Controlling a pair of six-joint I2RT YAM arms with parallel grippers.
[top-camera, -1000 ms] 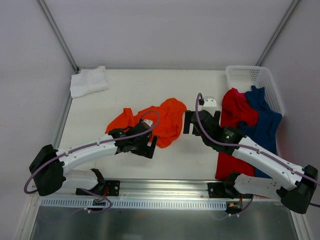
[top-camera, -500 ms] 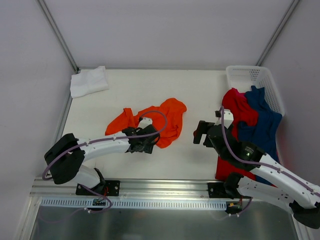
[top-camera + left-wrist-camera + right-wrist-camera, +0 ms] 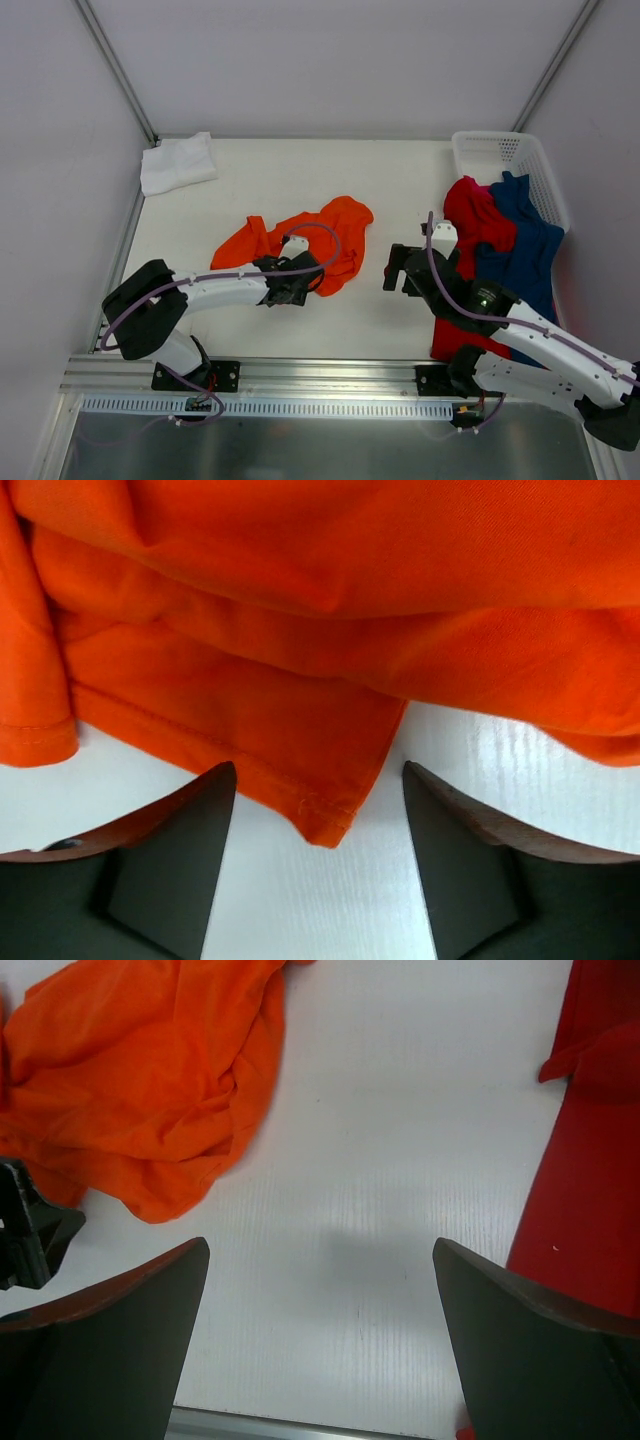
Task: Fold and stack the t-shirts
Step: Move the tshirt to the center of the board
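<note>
The bright orange t-shirt [image 3: 322, 238] lies crumpled at mid-table. My left gripper [image 3: 300, 286] sits low at its near edge. In the left wrist view the jaws stand open on either side of a hem corner of the orange shirt [image 3: 330, 810], which lies flat on the table and touches neither finger; the gripper's middle [image 3: 318, 772] is over that corner. My right gripper [image 3: 402, 268] hovers wide open over bare table [image 3: 320, 1245], between the orange shirt [image 3: 130, 1080] and the red shirt [image 3: 590, 1190]. The red [image 3: 472, 218] and dark blue [image 3: 530, 245] shirts spill from the basket. A folded white shirt [image 3: 177, 163] lies back left.
The white perforated basket [image 3: 500, 150] stands at the back right corner. Red and blue cloth hang over the table's right side down to the near rail [image 3: 300, 375]. Grey walls close in the left, back and right.
My left gripper has settled lower at the orange shirt's near hem and its jaws have narrowed. The right arm drew back from the shirt toward the near right.
</note>
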